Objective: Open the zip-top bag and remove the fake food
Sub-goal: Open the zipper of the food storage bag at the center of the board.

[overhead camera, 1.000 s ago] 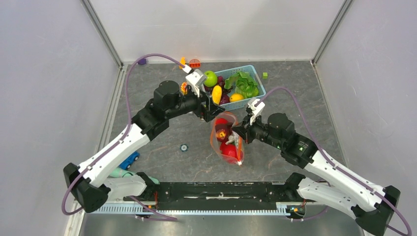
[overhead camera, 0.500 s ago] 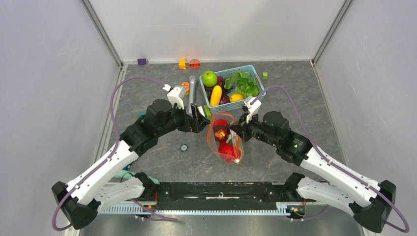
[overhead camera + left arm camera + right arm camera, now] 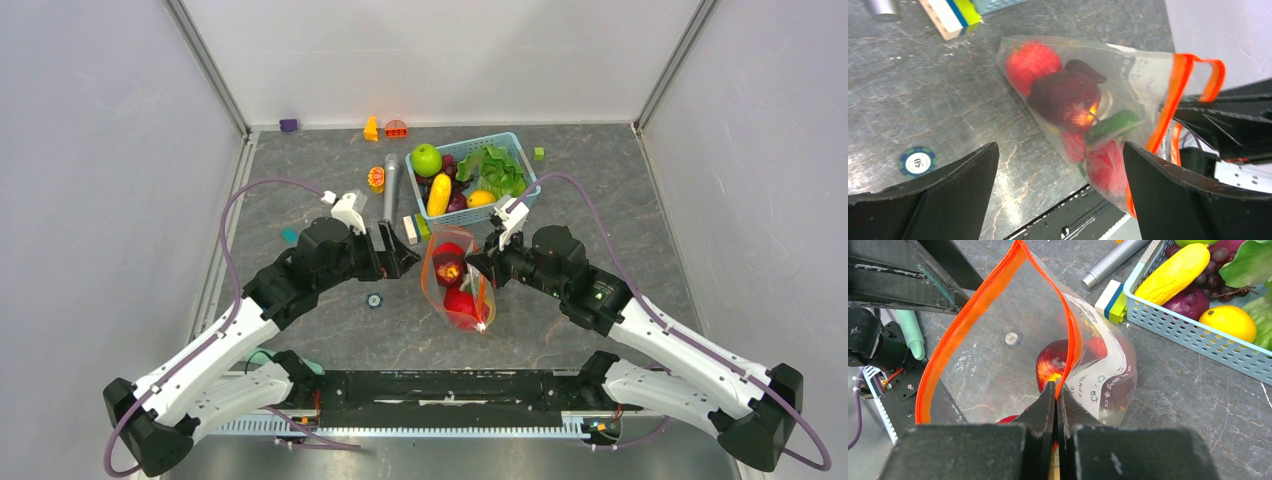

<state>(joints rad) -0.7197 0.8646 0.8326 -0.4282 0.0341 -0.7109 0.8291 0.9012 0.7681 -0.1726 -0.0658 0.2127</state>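
Orange-edged zip-top bag (image 3: 455, 290), pinched only by the right hand (image 3: 1055, 390), may slip under the fake food's (image 3: 1064, 95) weight while the spread left hand (image 3: 403, 258) hangs empty.

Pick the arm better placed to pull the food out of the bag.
Left. The right gripper is shut on the bag's orange zip edge, holding the mouth open. The left gripper is open, empty, and beside the bag, facing the food.
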